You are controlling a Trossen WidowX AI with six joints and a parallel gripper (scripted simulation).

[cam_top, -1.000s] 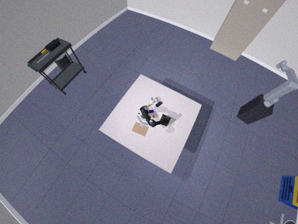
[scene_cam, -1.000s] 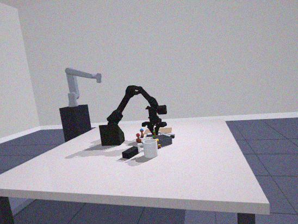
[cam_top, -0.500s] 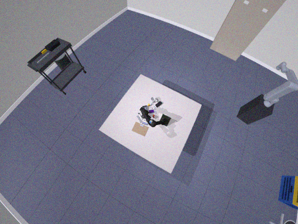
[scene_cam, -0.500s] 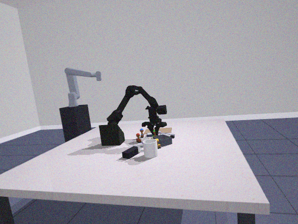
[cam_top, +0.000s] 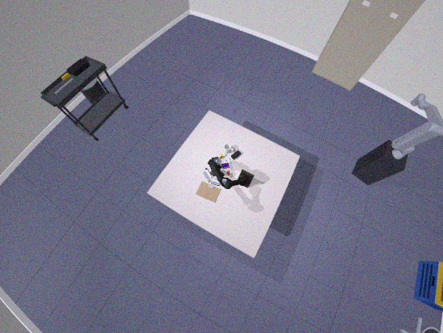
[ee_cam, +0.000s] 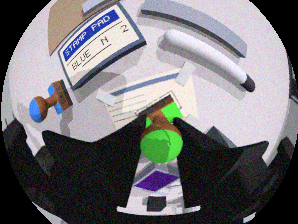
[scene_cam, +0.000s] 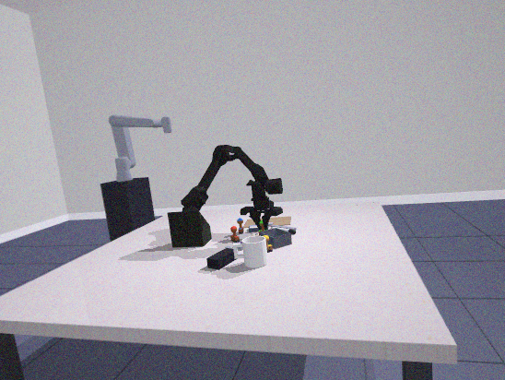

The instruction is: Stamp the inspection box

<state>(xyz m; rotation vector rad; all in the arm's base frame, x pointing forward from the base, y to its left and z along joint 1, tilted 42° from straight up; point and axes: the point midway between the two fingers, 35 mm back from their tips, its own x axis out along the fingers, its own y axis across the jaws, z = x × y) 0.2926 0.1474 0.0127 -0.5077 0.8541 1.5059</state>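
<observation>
My gripper (ee_cam: 160, 120) (scene_cam: 262, 227) points down and is shut on the green-knobbed stamp (ee_cam: 161, 146) (scene_cam: 261, 222). The stamp's base is over the box at the right part of the cream card (ee_cam: 132, 100) and hides most of it; whether it touches the card I cannot tell. No print is visible on the card's uncovered part. A flat case labelled STAMP PAD BLUE (ee_cam: 92, 42) lies beyond the card at the left. A purple pad (ee_cam: 156, 180) (cam_top: 225, 165) shows between my fingers, on the near side. A blue-knobbed stamp (ee_cam: 37, 109) (scene_cam: 240, 225) stands at the left.
A red-knobbed stamp (scene_cam: 234, 234) stands near the arm's base. A white mug (scene_cam: 254, 252) and a black block (scene_cam: 221, 258) stand on the side toward the exterior camera. A white marker (ee_cam: 207, 57) and a grey bar (ee_cam: 195, 25) lie beyond the card.
</observation>
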